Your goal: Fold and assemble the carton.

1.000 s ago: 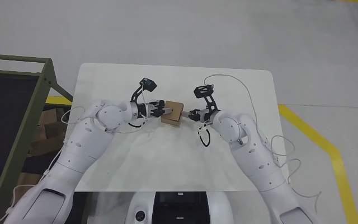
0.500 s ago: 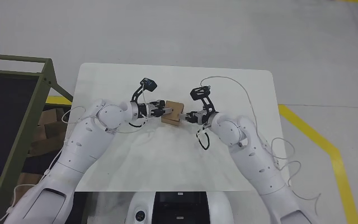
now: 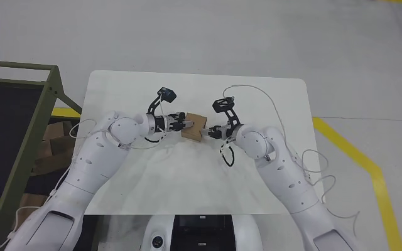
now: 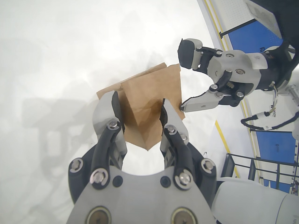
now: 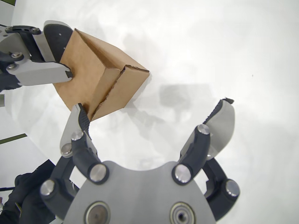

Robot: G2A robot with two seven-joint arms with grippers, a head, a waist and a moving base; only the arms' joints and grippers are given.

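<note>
Closing in from 3 o'clock over the last second, the right fingers (image 3: 210, 131) in the top view have crept across until they meet the end of the small brown corrugated-cardboard carton (image 3: 193, 127). The carton has hardly shifted and sits on the white counter (image 3: 264, 182), just toward 12 o'clock of its centre, and the left fingers (image 3: 176, 123) have kept their place at its 9 o'clock. I judge that the holding arm is acting as an anchor while the other lines up to press or fold a flap, so the assembly looks partway done. Both forearms angle inward from 7 and 5 o'clock, with the wrists facing each other across the carton. From the left wrist, the left fingers (image 4: 106, 113) are closed on the carton (image 4: 151, 85), one pad on each side of a raised fold, and the box is tilted with a corner pointing back toward the wrist. Beyond it the right fingers (image 4: 198, 102) stand spread, the tip of one touching the carton's far edge. From the right wrist, the right fingers (image 5: 72, 122) are wide open: one tip rests against the carton (image 5: 102, 75) beside a ragged flap seam, and the other hangs over bare counter, well apart from the box. The left fingers (image 5: 44, 74) pinch the opposite wall, one dark pad outside and one tip on the face.
</note>
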